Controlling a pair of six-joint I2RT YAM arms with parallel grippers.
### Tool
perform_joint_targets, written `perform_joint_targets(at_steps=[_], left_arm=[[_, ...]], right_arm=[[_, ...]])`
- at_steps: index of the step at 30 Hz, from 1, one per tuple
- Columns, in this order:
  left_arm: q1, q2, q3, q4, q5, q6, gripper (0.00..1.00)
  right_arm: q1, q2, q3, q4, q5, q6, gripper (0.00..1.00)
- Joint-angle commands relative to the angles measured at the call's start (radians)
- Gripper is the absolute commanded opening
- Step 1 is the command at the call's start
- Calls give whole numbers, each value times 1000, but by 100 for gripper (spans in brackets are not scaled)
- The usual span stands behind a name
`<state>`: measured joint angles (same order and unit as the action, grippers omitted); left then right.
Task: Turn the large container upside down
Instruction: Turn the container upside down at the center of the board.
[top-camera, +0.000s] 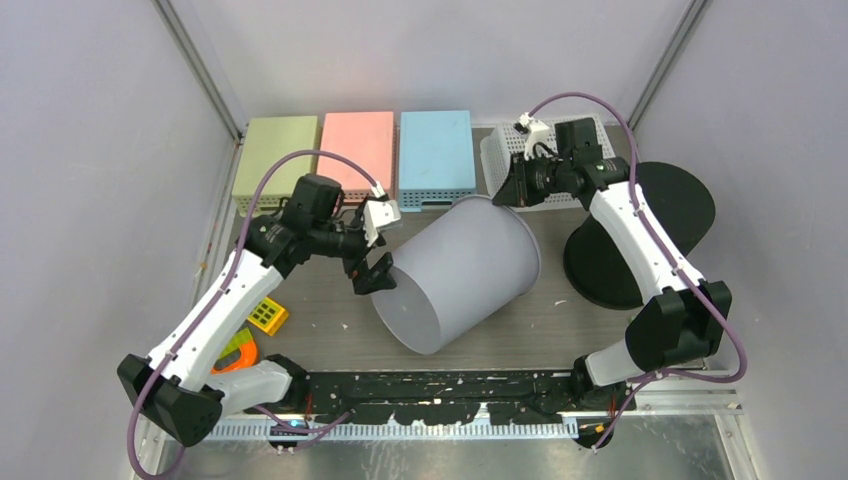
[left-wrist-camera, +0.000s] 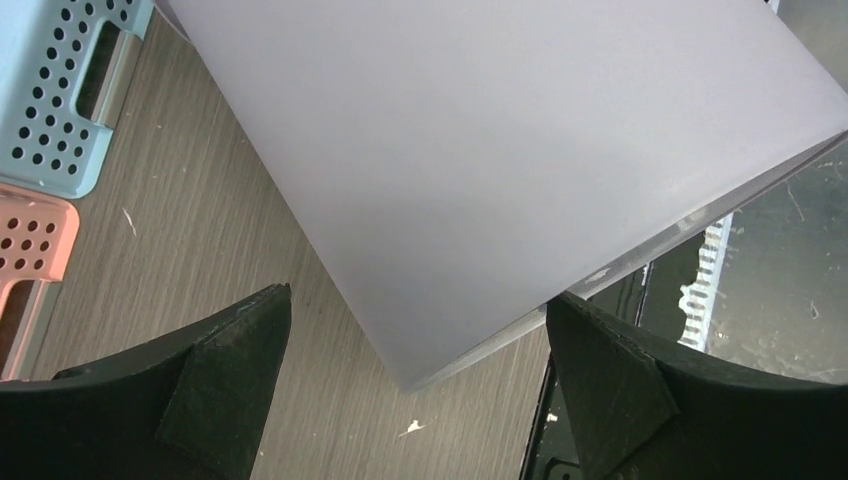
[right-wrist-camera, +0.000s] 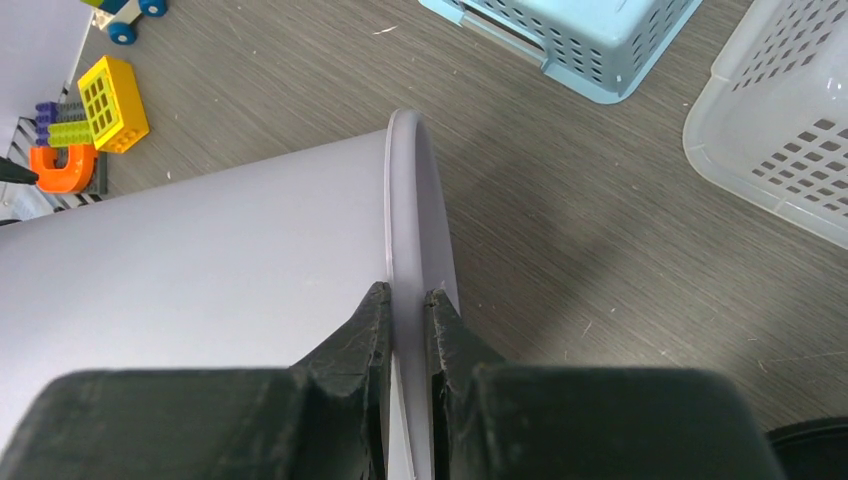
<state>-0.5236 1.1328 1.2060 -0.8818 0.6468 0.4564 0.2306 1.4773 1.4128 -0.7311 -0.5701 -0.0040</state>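
Bench (top-camera: 560, 320): wood-grain top, carries everything.

Container (top-camera: 465, 265): big grey tub, tipped over on its side, lying between the two pincers. One round end faces the near-left, the other the far-right.

Right pincer (right-wrist-camera: 407, 300): clenched on the container's thin edge lip at the far-right end, one finger on each face of the lip. The tub wall runs off to its left.

Left pincer (left-wrist-camera: 418, 295): released, jaws spread wide. The near-left end of the container sits straight ahead of it, with one corner of the tub in line with the gap. Can't tell if either finger touches it.

Black round piece (top-camera: 680, 200): one, to the right of the right pincer, beside and under its forearm.

White basket (top-camera: 497, 160): directly under the right pincer.

Blue basket (top-camera: 437, 155): just left of the right pincer, beyond the left one. The pink basket (top-camera: 357, 150) and green basket (top-camera: 275, 155) continue the row leftward.

Yellow block (top-camera: 267, 316) and orange piece (top-camera: 235, 355): on the near side of the left pincer, beside that arm and apart from the container.
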Motion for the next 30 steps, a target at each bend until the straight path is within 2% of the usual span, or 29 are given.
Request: perform_joint_targets(at_steps=[1, 8, 16, 30], left_arm=[[-4, 20, 45, 238, -44, -69, 100], [-5, 65, 83, 262, -69, -116, 100], [-5, 119, 132, 267, -61, -150, 100], [-5, 173, 138, 300, -61, -205, 100]], right_arm=[[22, 6, -78, -159, -117, 10, 1], [-13, 0, -128, -127, -100, -24, 1], [-27, -31, -191, -39, -6, -27, 1], [-29, 13, -185, 85, 64, 3, 1]])
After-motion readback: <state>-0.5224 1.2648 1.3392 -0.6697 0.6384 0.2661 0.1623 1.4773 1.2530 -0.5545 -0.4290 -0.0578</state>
